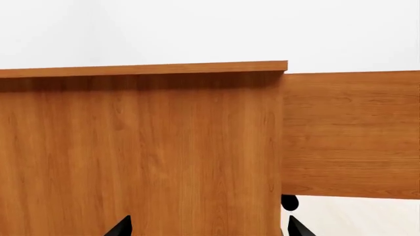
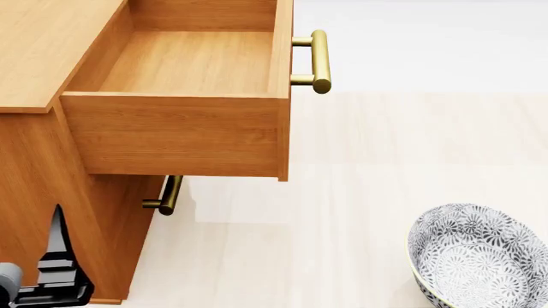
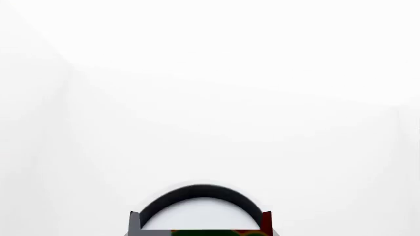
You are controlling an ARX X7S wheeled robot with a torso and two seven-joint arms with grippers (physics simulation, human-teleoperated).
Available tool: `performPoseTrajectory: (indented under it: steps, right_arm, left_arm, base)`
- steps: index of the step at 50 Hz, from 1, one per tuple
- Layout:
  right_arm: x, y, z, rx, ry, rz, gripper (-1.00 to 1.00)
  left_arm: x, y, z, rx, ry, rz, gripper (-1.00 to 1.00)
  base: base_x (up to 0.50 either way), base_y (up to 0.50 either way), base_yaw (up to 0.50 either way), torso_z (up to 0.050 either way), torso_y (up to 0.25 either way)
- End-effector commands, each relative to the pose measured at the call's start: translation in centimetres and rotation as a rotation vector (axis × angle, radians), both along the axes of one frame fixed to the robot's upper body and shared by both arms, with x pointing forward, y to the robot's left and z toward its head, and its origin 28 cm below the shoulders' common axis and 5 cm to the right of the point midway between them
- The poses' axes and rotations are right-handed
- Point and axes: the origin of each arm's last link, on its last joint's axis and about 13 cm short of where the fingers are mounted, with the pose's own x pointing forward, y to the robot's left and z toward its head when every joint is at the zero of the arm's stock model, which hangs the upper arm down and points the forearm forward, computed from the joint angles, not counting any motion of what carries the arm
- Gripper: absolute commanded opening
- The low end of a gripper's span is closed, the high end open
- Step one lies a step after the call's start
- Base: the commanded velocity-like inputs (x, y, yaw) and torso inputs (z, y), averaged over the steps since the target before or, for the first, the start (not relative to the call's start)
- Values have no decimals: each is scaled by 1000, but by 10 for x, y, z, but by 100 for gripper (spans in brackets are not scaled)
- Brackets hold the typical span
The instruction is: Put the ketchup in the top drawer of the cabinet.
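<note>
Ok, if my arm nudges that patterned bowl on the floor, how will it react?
The bowl looks like glazed ceramic, so probably rigid, fairly heavy and chippable. Its rounded sides suggest it would rock or slide on the smooth floor rather than tip over.

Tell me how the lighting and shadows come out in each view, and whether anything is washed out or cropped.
Head view: even light, the open top drawer casts a soft shadow on the cabinet front below it. Left wrist view: sharp, a dark band under the cabinet's top edge. Right wrist view: nearly all white, only the ketchup rim shows, cropped.
</note>
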Motion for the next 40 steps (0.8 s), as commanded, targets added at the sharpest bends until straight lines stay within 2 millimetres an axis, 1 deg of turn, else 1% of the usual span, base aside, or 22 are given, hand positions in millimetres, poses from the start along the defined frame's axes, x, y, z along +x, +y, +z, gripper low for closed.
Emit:
performPoseTrajectory:
  steps: [1, 7, 12, 22, 28, 29, 40]
  right_arm:
    - [23, 3, 24, -19, -4, -28, -100]
    - [32, 6, 34, -20, 1, -26, -100]
    - [39, 9, 39, -25, 5, -21, -100]
    - [70, 21, 47, -36, 47, -15, -100]
    - [90, 30, 51, -22, 112, 49, -100]
    - [92, 31, 51, -29, 114, 38, -100]
    - [97, 46, 45, -40, 153, 60, -100]
  left_arm:
    - [0, -1, 1, 2, 0, -3, 100]
    - [1, -2, 2, 2, -1, -8, 100]
    - [1, -2, 2, 2, -1, -8, 100]
    - [1, -2, 0, -1, 3, -5, 100]
    - [1, -1, 0, -2, 4, 0, 100]
    - [1, -1, 0, -1, 4, -1, 100]
    - [0, 0, -1, 0, 8, 4, 100]
  base:
    - [0, 0, 0, 0, 0]
    - [0, 0, 0, 0, 0]
    - [0, 0, 0, 0, 0]
    - [0, 0, 0, 0, 1]
    - [0, 0, 0, 0, 0]
    - [0, 0, 0, 0, 0]
    - [0, 0, 0, 0, 0]
